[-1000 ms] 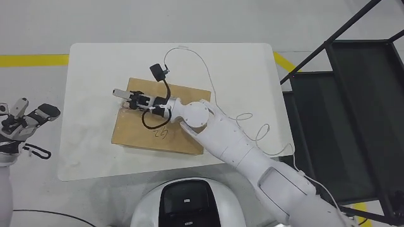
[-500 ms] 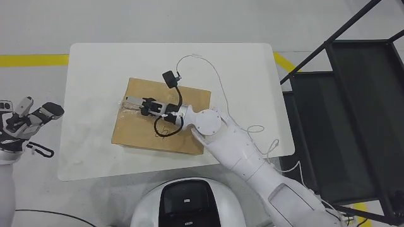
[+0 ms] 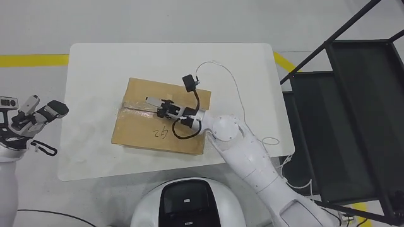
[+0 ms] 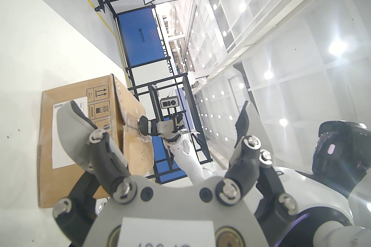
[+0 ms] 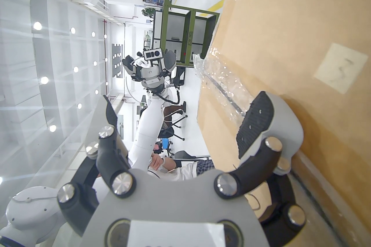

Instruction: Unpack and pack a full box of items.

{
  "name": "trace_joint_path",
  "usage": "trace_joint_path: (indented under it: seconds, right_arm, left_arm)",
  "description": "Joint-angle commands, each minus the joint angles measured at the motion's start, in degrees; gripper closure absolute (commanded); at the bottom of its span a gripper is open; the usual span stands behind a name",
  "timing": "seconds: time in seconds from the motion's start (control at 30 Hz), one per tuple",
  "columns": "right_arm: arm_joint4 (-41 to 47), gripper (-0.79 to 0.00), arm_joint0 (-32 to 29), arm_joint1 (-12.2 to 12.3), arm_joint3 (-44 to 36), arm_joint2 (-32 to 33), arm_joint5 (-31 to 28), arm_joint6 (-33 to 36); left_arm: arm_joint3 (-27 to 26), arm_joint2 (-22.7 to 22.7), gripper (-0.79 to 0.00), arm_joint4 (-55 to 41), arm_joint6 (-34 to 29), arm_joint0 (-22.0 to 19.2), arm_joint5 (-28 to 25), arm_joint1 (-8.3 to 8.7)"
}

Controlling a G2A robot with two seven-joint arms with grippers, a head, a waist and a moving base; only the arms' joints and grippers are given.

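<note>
Locate the right claw point(image 3: 158, 103) point(image 5: 185, 112) directly above the brown cardboard box point(image 3: 142, 135) point(image 5: 289, 28) point(image 4: 98, 86). The claw is released: its jaws stand wide apart and grasp nothing. One ribbed fingertip point(image 5: 255, 115) lies against the box's top face, just beside the strip of crinkled clear tape point(image 5: 223, 80) that covers the centre seam. You cannot tell whether the fingertip presses on the cardboard. The other fingertip stands clear of the box. A pale square sticker point(image 5: 340, 67) sits on the top face near this claw, on the far side of the tape from the free fingertip.

The box is closed, with its flaps flat and taped. It rests on the white worktop point(image 3: 95, 75).

Locate the left claw point(image 3: 43, 107) point(image 4: 156, 112) well apart from the box and past the worktop's edge. It is also released, with its jaws spread and nothing between them. The box's end face and its taped seam face this claw.
</note>
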Motion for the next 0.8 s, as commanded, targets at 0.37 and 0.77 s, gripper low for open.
trace_joint_path:
  seconds: [0.37,0.77]
  right_arm:
    - [-0.89,-0.785,-4.66,2.03,-3.65,4.63,0.16,2.18]
    - [-1.57,-0.785,-10.34,4.12,-10.13,9.68,0.19,4.71]
  left_arm:
    - [-1.91,0.72,-0.785,1.8,0.81,0.23,0.83,-0.03]
    - [-5.44,1.66,-0.785,3.32,2.16,1.05,1.51,-0.14]
